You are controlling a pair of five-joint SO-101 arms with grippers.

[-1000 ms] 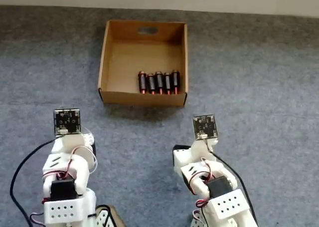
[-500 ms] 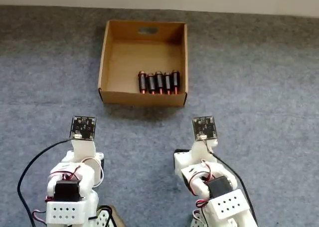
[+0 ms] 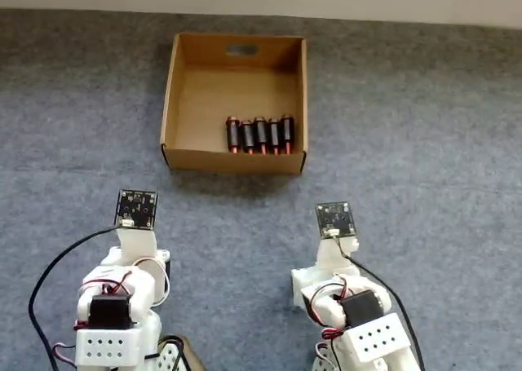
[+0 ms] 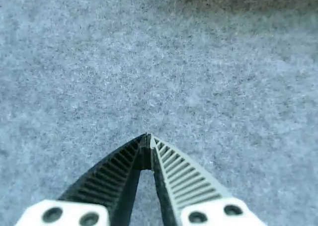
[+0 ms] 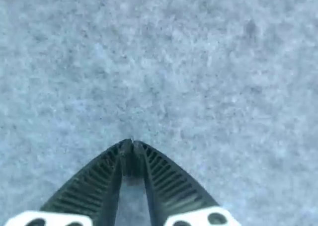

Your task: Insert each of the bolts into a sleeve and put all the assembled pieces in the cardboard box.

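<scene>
Across the whole table lies grey carpet, open on every side of the box, with a wide bare band between it and the arms. A pale strip borders the carpet's far edge. The cardboard box is open-topped, with a handle slot in its far wall. Two white arms, one beside the other, sit at the near edge, their bases cut off. Five assembled pieces lie in a row against the box's near wall, toward one corner: dark bodies, coppery ends, too small to separate bolt from sleeve. Left gripper and right gripper are pinched closed, empty, over carpet.
</scene>
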